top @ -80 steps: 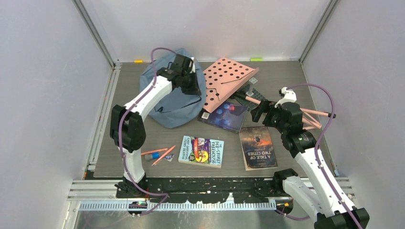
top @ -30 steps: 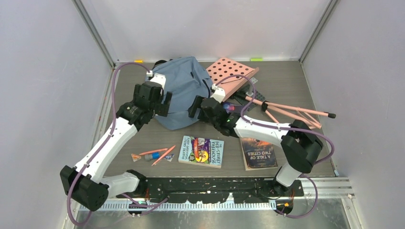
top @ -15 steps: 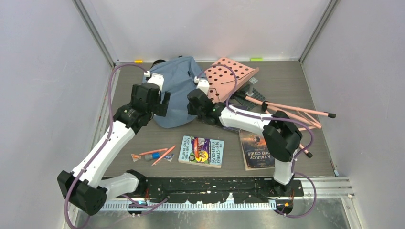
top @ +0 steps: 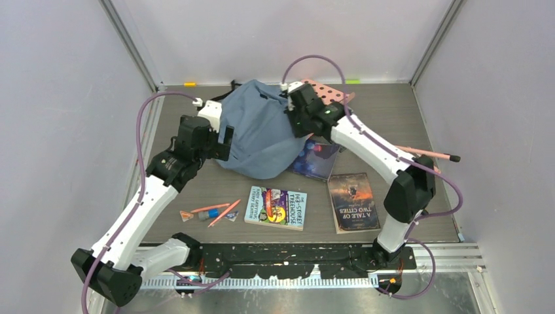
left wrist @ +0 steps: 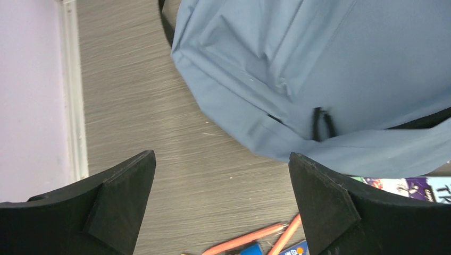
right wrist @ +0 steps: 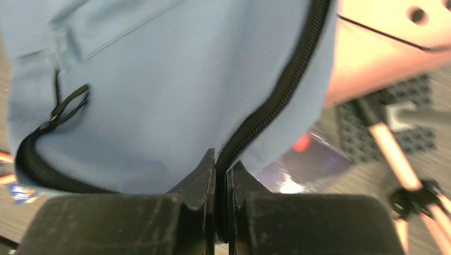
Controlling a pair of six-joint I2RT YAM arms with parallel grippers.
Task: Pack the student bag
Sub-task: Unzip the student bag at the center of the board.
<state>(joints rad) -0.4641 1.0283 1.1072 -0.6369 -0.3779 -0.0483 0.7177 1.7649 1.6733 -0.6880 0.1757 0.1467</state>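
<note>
Top external view, and your student bag (top: pixel 262 134) sits humped up with the treehouse book (top: pixel 276 207) just off its near side and the pink board (top: pixel 329 93) peeking out behind its far-right corner. Your right gripper (top: pixel 302 112) is at the bag's far-right shoulder. The right wrist camera settles its grip: those fingers (right wrist: pixel 199 178) are pressed together on the black zipper edging (right wrist: pixel 287 79), with the bag's edge pinched between them. From that pinch the zipper line runs up and away across the bag, so that's the axis to work along.

Your left gripper (top: pixel 219 140) hovers just beside the bag's left flank, fingers spread wide with nothing between them. Through the left wrist camera the bag lies ahead and to the right of those fingers, a small black pull loop (left wrist: pixel 320 123) facing them. So the right arm has the bag, and the left is free and close. Whether the mouth is open, I can't tell from here. My read: the books are unpacked, so opening comes first. Mind that thin pinch; soft fabric could slip.
</note>
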